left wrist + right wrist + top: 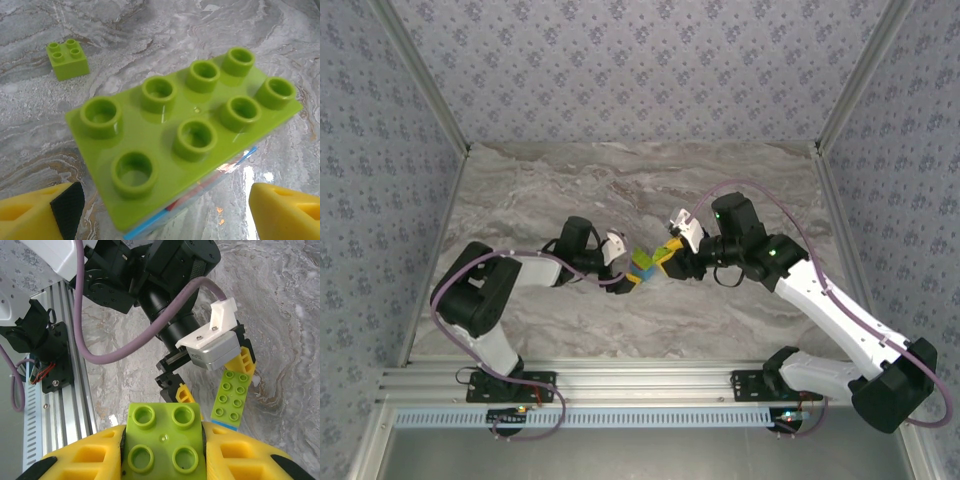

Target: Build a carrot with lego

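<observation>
A stack of lego stands at the table's middle: a lime 2x4 brick (185,135) on top, with blue and red layers beneath. The stack (641,264) sits between the wide-apart fingers of my open left gripper (165,212); neither yellow finger visibly presses it. In the right wrist view the stack (230,397) leans close to the left gripper's far finger (245,360). My right gripper (162,450) is shut on a lime 2x2 brick (162,437), studs toward the camera, just right of the stack. In the top view the right gripper (672,262) almost meets the left gripper (620,262).
Another lime 2x2 brick (67,59) lies loose on the marble table (150,35) beyond the stack. An aluminium rail (65,375) with the arm bases runs along the near edge. Patterned walls (640,60) close in the back and sides.
</observation>
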Tool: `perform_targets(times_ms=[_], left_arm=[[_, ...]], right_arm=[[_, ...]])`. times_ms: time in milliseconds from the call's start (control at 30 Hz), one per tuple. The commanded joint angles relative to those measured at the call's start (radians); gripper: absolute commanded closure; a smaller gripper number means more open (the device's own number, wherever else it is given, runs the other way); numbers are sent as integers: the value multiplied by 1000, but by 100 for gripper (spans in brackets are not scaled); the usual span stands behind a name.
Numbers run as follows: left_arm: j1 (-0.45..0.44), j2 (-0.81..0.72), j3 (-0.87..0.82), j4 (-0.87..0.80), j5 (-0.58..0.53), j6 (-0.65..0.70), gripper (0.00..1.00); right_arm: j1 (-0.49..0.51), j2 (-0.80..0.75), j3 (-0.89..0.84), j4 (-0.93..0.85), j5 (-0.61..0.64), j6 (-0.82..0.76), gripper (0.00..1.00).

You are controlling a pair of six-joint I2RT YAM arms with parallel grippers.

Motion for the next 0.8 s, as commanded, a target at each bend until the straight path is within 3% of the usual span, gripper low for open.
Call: perform_targets(times_ms=[0, 300, 433, 767], left_arm=[[-5, 19, 28, 19, -23, -18, 13], [-4, 0, 43, 46, -108, -50, 5], [8, 35, 99, -13, -17, -40, 5], [-11, 60, 121, -27, -11, -32, 3]], right_arm=[[-5, 1, 0, 18, -29, 14, 70], [4, 13, -10, 40, -37, 25, 70], [8, 13, -10, 40, -38, 24, 71], [8, 13, -8, 28, -37, 17, 71]])
